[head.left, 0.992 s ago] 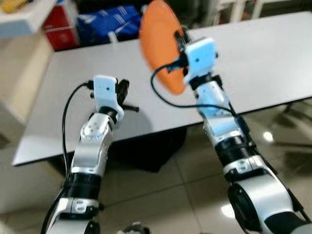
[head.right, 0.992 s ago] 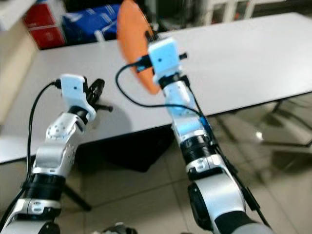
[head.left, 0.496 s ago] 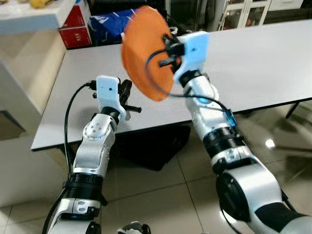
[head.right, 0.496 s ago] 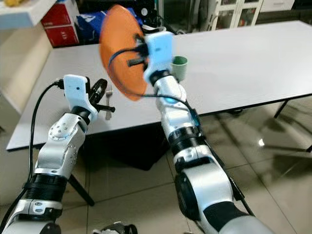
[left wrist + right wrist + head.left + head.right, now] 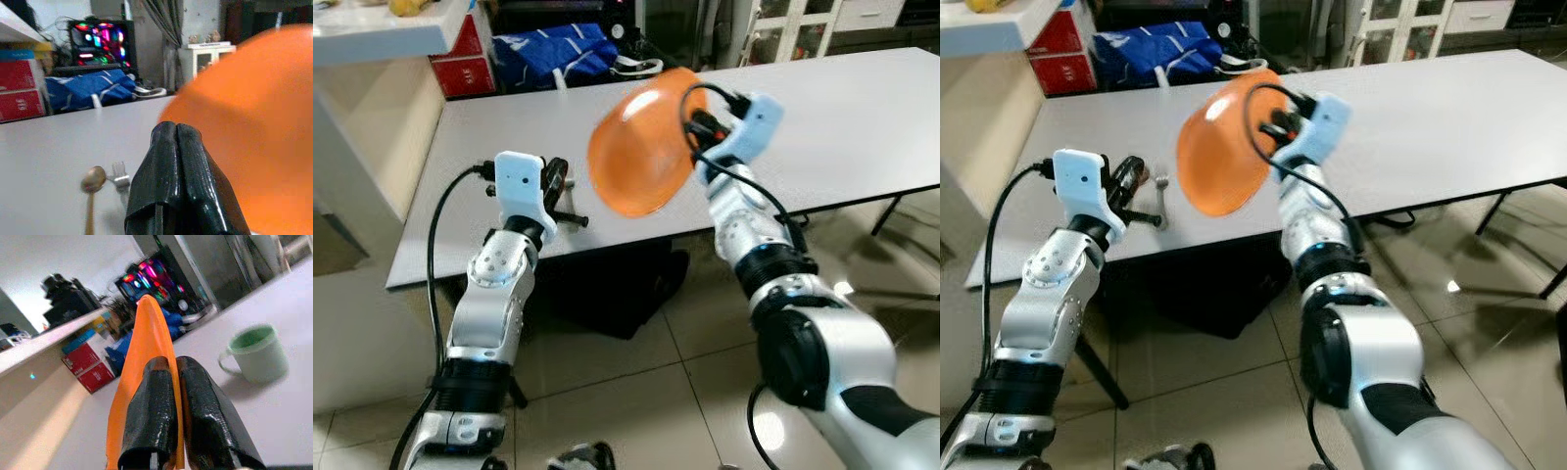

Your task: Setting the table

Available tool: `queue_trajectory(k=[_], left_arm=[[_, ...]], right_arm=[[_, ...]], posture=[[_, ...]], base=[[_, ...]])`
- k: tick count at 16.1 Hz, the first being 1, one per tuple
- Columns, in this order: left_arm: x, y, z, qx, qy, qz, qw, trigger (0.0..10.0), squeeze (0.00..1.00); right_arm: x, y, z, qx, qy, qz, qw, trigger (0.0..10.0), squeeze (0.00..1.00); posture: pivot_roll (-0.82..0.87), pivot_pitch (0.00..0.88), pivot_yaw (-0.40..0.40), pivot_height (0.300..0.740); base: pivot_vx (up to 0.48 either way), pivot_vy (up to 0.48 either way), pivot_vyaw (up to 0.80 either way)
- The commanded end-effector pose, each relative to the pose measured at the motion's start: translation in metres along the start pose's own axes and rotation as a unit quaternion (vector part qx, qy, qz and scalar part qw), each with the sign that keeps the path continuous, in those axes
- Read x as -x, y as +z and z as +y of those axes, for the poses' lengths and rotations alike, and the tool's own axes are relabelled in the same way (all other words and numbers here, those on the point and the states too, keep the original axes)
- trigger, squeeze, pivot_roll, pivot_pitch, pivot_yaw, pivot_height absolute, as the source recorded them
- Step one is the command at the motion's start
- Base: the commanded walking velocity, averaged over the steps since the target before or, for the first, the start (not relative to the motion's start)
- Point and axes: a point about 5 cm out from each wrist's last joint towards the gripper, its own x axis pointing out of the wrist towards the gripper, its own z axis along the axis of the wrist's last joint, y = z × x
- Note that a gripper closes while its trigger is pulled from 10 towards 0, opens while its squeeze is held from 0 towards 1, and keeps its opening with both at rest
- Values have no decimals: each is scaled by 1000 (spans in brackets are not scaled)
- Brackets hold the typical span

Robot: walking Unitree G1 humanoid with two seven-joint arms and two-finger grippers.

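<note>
Counting the tableware gives one orange plate (image 5: pixel 641 157), one pale green mug (image 5: pixel 254 353), one spoon (image 5: pixel 91 188) and one fork (image 5: pixel 1162 196). One right gripper (image 5: pixel 174 404) pinches the plate's rim between its two black fingers, one on each face, and holds it tilted in the air over the near edge of the grey table (image 5: pixel 862 127), at the middle of the left eye frame. That plate is plain, smooth and round, with a shallow dished face and no visible contents. One left gripper (image 5: pixel 176 147) hovers low over the table in the left half of the left eye frame, its fingers pressed together on nothing. Spoon and fork lie side by side on the table just beyond it. Nothing can be made out inside the mug, which stands upright on the table behind the plate. One blue bag (image 5: pixel 553 49) sits beyond the table's far edge, upper left of the frame, beside red boxes (image 5: pixel 465 61).
</note>
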Motion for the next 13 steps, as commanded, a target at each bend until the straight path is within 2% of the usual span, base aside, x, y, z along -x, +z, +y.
queue_trajectory(k=[1, 3, 5, 9, 10, 11, 13], left_arm=[[4, -1, 5, -11, 8, 6, 1000, 10000, 0], [5, 0, 4, -14, 9, 6, 1000, 10000, 0], [4, 1, 4, -13, 10, 8, 1000, 10000, 0], [2, 4, 2, -9, 7, 5, 1000, 10000, 0], [2, 4, 1, -5, 7, 4, 1000, 10000, 0], [2, 3, 1, -2, 7, 3, 1000, 10000, 0], [2, 3, 1, -2, 11, 3, 1000, 10000, 0]], right_arm=[[0, -3, 3, -18, 2, 6, 1000, 10000, 0], [4, -12, -6, -16, -15, 23, 999, 10000, 0], [5, -14, -8, -15, -13, 22, 1000, 10000, 0], [4, -9, -2, 8, 14, 5, 1000, 10000, 0], [2, 1, 3, 39, 29, -23, 999, 10000, 0], [0, 16, 11, 90, 46, -66, 993, 10000, 0], [3, 42, 21, 179, 75, -145, 970, 10000, 0]], posture=[[18, 0, 73, 740], [19, 0, 76, 740], [15, 0, 81, 740], [-4, 0, 88, 740], [-4, 0, 88, 740], [-16, 0, 86, 740], [-28, 0, 79, 740]], base=[[0, 0, 0], [0, 0, 0], [0, 0, 0], [386, 188, 0], [416, 240, 0], [416, 0, 0], [422, 0, 0]])
